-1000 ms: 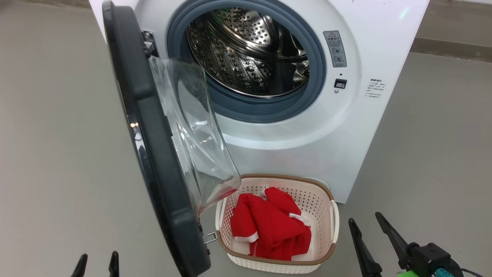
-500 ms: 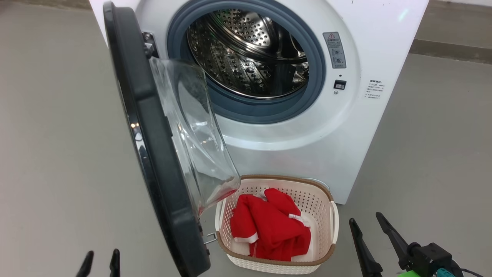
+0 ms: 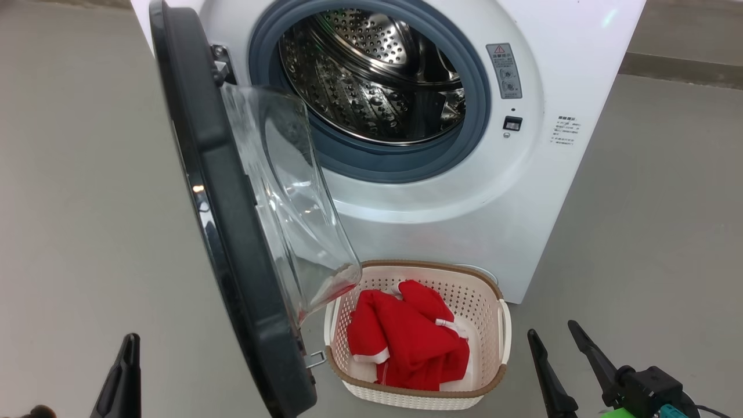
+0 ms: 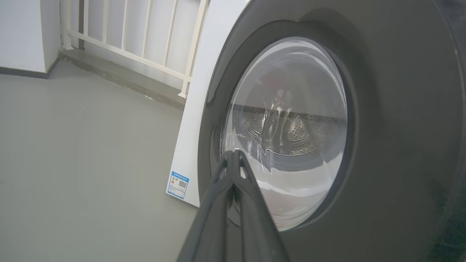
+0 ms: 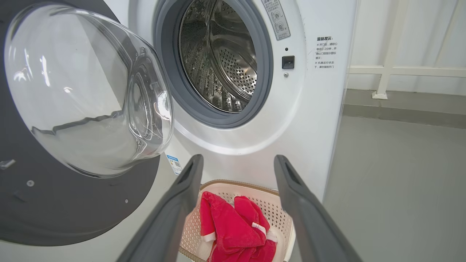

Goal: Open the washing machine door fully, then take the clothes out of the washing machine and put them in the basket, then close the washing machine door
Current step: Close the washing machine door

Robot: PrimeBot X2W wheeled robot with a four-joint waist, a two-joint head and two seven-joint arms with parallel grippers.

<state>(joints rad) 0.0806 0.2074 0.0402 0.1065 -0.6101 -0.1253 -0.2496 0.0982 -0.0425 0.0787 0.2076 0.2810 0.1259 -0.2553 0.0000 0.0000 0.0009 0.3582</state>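
Tips pinched together, the left gripper (image 4: 233, 160) faces the washing machine door (image 3: 226, 232); right gripper (image 3: 550, 330) spread wide, empty — a push could skid off its glossy rim

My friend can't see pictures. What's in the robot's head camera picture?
A white washing machine stands with its round door swung open and its steel drum looking empty. Red clothes lie in a cream basket on the floor in front. The shut left gripper and open right gripper sit at the bottom.
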